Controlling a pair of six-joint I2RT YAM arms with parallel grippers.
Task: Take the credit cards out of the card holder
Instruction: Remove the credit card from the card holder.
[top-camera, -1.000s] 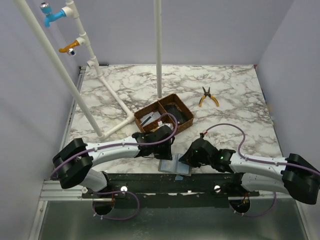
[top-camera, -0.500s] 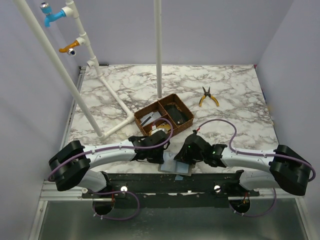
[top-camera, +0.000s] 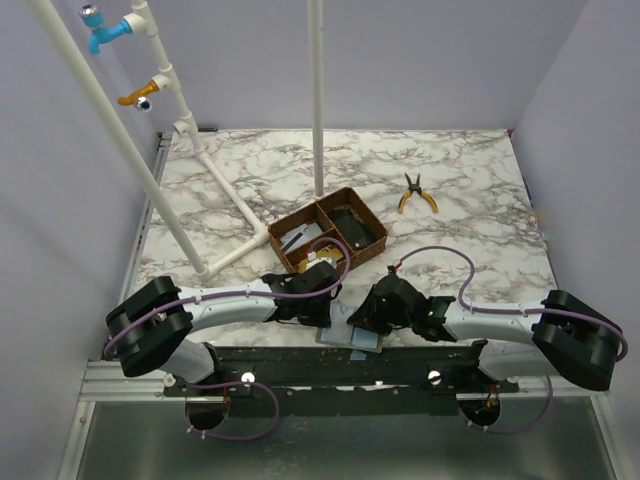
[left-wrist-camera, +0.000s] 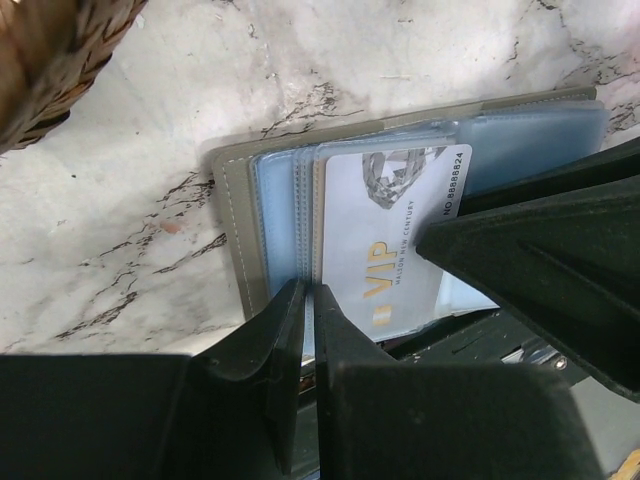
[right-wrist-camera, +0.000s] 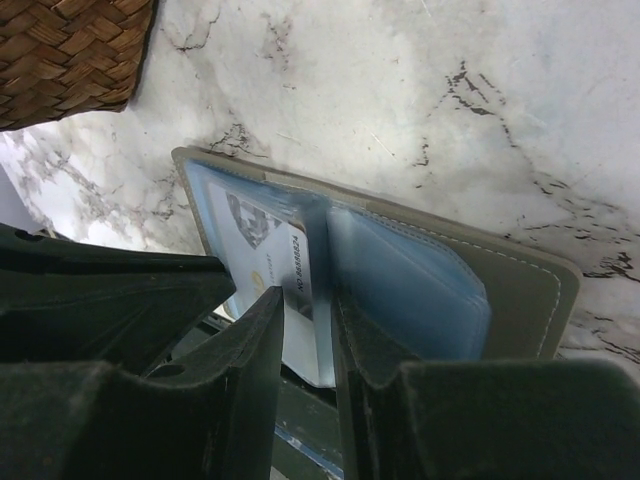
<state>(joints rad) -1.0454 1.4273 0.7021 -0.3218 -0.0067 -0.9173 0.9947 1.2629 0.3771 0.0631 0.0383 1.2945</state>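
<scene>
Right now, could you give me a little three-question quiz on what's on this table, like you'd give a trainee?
1. True or false: the card holder is folded shut.
2. What word is printed in gold on the white card inside it? A) VIP B) BANK C) GOLD
3. Which hand tool lies on the table to the right of the brown tray, seen from above?

Key: 1. False, it lies open. 2. A. 3. The yellow-handled pliers.
</scene>
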